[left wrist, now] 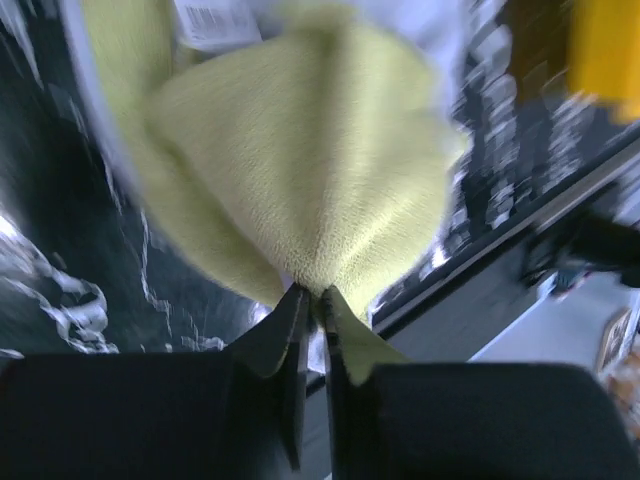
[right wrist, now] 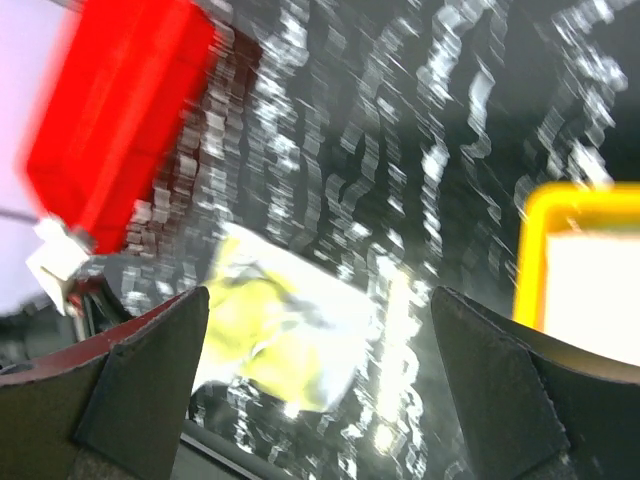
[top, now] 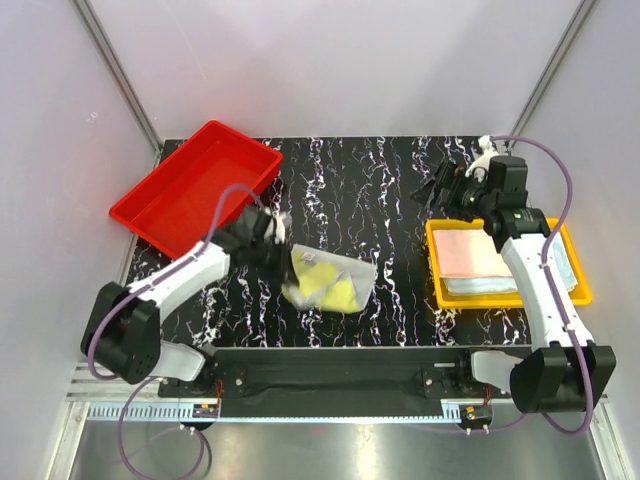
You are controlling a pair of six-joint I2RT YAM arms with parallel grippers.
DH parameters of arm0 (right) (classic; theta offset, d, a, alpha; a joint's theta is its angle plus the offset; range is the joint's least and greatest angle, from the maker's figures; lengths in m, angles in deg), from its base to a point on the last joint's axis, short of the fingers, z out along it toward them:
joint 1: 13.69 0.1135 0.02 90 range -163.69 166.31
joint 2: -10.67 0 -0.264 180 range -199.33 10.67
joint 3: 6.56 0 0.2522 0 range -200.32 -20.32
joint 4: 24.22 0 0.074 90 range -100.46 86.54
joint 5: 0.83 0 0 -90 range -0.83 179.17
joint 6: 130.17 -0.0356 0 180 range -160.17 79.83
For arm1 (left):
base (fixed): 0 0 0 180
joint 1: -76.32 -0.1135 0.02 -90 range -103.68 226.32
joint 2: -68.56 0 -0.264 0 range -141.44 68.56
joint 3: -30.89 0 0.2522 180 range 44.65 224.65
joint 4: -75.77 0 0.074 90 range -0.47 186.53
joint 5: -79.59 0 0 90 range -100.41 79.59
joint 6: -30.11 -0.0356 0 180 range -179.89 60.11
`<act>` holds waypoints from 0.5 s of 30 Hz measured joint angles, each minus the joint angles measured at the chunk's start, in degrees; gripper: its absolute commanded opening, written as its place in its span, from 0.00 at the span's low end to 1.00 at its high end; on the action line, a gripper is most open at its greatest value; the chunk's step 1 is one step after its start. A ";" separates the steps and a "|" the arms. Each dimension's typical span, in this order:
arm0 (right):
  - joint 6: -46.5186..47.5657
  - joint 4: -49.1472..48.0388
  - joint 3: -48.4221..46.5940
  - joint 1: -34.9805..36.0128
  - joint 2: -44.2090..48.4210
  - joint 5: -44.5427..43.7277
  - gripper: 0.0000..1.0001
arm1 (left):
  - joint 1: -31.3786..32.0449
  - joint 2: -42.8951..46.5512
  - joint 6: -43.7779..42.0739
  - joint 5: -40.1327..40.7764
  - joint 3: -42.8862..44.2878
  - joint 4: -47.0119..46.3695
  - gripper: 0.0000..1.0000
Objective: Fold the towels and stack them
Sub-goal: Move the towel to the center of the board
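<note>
yellow-green towel (top: pixel 335 285): crumpled in a loose heap mid-table, a bit toward the near edge. There's paler whitish cloth round its edges, and I honestly can't tell if that's a second towel or part of the same one. A white tag (left wrist: pixel 215 22) shows on it in the left wrist view.
left gripper (top: pixel 278 238): sits right at the heap's left edge. Its jaws are almost together, pinching a bit of the yellow-green cloth, which tents up to the tips. Its arm reaches forward and inward, low over the table.
right gripper (top: pixel 440 188): jaws spread wide with nothing in them. It hangs over bare table just past the far-left corner of the yellow tray (top: pixel 500 301) and points left. Its arm runs up across that tray and hides part of it.
towels in the tray: a pink towel (top: pixel 468 252) lies flat on top of a pale blue towel (top: pixel 480 286). How many layers are under the pink one, can't tell.
trays: two. The yellow one is on the right, the red tray (top: pixel 195 185) is at the far left, angled.
surface: black table (top: pixel 360 190) with white marbled streaks.
room: plain white panels around, with metal posts in the back corners.
</note>
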 measured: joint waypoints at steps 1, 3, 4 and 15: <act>0.46 1.27 0.22 0.07 -0.52 -0.90 0.97 | 0.72 -0.85 0.98 -0.02 -3.39 -0.48 0.27; 1.44 3.56 0.63 0.35 -2.56 -3.02 0.93 | 1.07 -1.77 2.69 0.42 -8.02 -0.42 0.35; 1.66 4.55 0.72 0.79 -4.07 -4.07 0.91 | 1.03 -1.77 3.37 0.98 -8.92 -0.31 0.39; 0.11 4.04 5.57 21.07 -20.04 -10.97 0.57 | -1.99 -3.30 3.19 11.58 8.02 1.60 0.50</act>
